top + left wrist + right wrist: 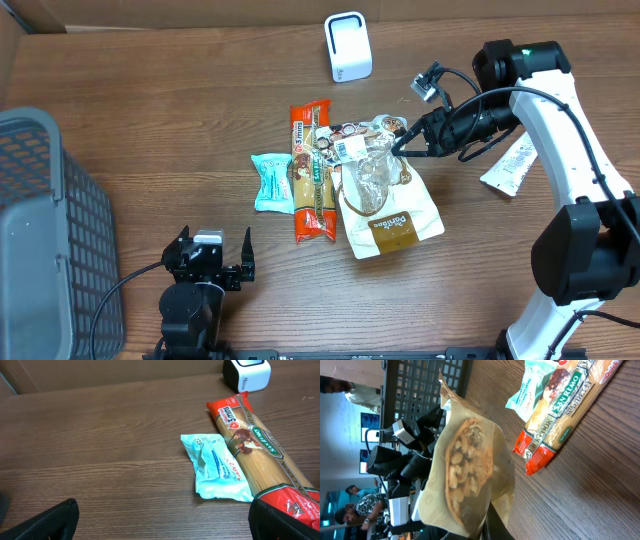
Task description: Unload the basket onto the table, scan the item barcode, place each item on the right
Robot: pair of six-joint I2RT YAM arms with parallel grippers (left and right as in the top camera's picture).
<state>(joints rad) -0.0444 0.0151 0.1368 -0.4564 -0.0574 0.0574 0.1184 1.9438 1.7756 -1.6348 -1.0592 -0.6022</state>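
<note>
A tan snack bag (388, 212) with a clear window is in the air right of centre, and my right gripper (400, 141) is shut on its top edge. In the right wrist view the bag (470, 470) fills the middle and hides most of the fingers (499, 524). A white label (350, 147) shows near the bag's top. The white scanner (348, 47) stands at the back of the table, apart from the bag. My left gripper (208, 262) sits open near the front edge with nothing between its fingertips (50, 522).
A red and green pasta pack (312, 172) and a teal packet (271, 182) lie side by side left of the bag. A white sachet (512, 165) lies at the right, under the right arm. A grey basket (50, 230) stands at the left edge.
</note>
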